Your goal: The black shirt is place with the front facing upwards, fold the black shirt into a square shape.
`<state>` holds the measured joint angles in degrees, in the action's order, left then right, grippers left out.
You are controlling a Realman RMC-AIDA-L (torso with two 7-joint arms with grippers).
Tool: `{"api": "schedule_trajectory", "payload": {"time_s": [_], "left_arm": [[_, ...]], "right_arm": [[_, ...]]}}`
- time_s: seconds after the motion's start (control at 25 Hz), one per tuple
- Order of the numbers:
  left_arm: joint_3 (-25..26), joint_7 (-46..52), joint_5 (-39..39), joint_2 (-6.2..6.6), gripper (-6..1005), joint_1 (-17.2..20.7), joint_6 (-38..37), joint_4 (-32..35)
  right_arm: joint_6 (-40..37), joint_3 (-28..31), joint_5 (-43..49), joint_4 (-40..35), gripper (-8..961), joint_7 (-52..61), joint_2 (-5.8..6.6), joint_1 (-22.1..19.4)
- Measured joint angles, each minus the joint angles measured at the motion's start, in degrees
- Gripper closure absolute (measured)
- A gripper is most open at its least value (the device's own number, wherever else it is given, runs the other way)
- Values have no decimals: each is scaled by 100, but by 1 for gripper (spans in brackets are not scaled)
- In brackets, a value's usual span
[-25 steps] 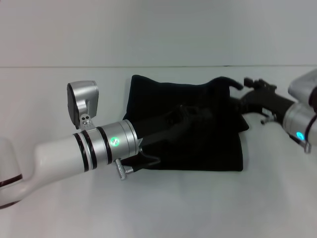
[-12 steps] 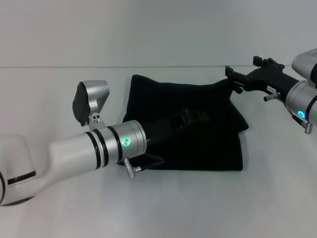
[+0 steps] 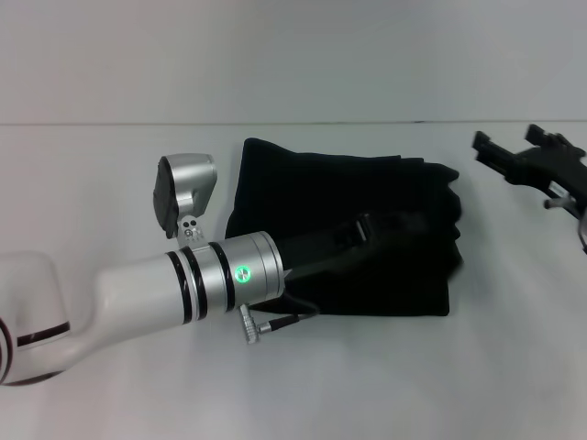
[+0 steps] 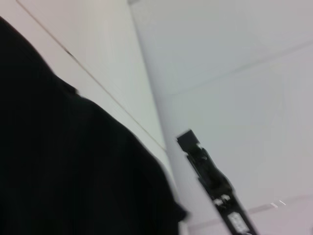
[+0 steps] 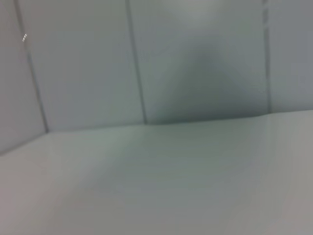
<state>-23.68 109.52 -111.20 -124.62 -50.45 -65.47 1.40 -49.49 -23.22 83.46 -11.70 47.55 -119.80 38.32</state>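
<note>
Lying folded into a roughly square bundle on the white table top [image 3: 110, 165], the black cloth shirt [image 3: 303, 183] sits in the middle of our head view, its plain black side up and its right edge bunched in soft folds. Our left gripper [image 3: 371, 229] reaches out from the white and silver left arm across the top of the shirt, black against black, so we cannot tell whether its fingers are apart or together. Our right gripper [image 3: 481, 142] hangs at the far right, well apart from the shirt and clear of the cloth; its fingers look parted and hold nothing. In the left wrist view the shirt [image 4: 63, 171] fills the near side and the right gripper [image 4: 188, 142] shows farther off.
</note>
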Motion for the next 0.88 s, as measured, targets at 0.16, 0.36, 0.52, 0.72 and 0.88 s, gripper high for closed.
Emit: {"api": "schedule_trajectory", "payload": {"time_s": [0.16, 0.36, 0.52, 0.72, 0.88], "left_arm": [[-174, 4, -4, 31, 659, 30, -749, 77], [-555, 99, -8, 61, 457, 274, -1668, 673], [-695, 48, 4, 78, 274, 691, -1997, 1445], [-701, -121, 41, 245, 125, 1131, -2064, 2001], [-917, -917, -12, 480, 126, 1289, -2105, 2063]], "right_arm": [[-442, 9, -333, 0, 31, 0, 3, -381], [-1229, -71, -256, 37, 35, 40, 5, -753], [-2071, -320, 335, 36, 39, 28, 7, -942], [-2545, -533, 909, 81, 43, 227, -14, -971], [-2235, -526, 933, -108, 46, 1529, 31, -914]]}}
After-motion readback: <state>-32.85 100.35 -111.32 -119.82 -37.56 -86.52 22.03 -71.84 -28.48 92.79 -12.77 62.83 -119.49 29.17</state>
